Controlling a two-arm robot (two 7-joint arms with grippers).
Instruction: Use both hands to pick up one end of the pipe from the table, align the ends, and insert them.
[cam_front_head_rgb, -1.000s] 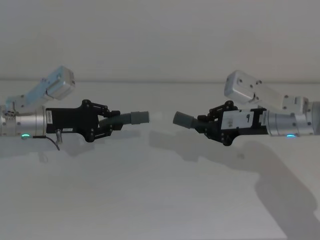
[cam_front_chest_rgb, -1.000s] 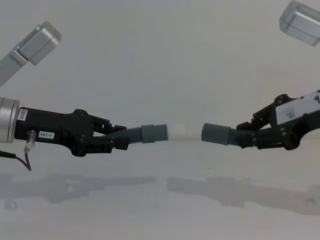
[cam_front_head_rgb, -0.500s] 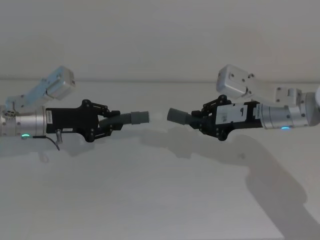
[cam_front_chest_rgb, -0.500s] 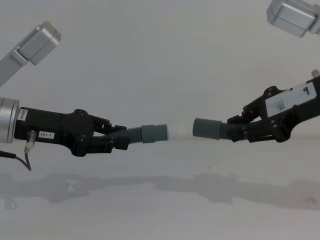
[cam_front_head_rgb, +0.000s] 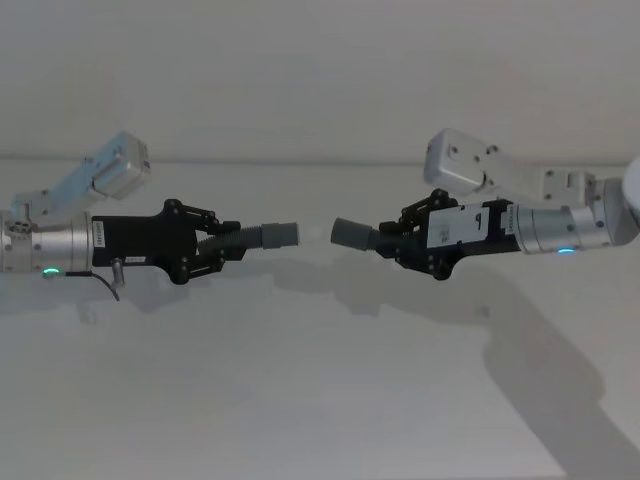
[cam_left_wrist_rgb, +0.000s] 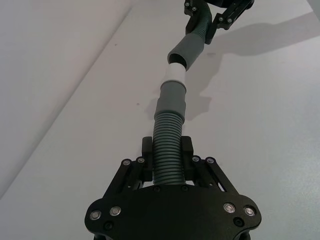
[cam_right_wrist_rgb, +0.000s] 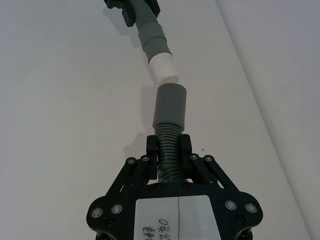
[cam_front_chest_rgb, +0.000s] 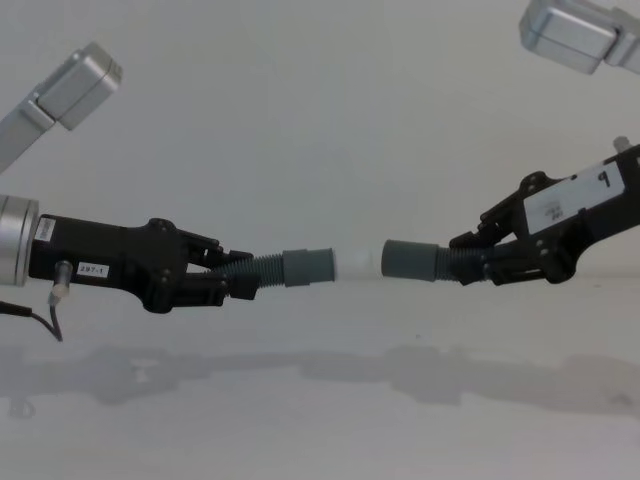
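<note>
Above the white surface, head view: we've got the left end effector clenched on the short pipe piece, and the right end effector clenched on the other pipe piece. Both pieces are held in the air, ends facing each other w/ a small gap. The right cuff looks tilted, its mouth pointing left and slightly up vs. the left collar.

Chest view: collar w/ its white tip sits just left of the right cuff, nearly level, almost touching.

Left wrist view: tip meets the cuff mouth at an angle; the two axes aren't in line.

Right wrist view: cuff points at the tip, but the tip leans off to one side, still apart.

Risks as we judge them: pushing in w/ this angle could make the tip catch on the cuff rim instead of entering. The corrugated hose would then likely bend or buckle between fingers and cuff, or slide in the grip, since both holds are on ribbed sections well behind the ends.
</note>
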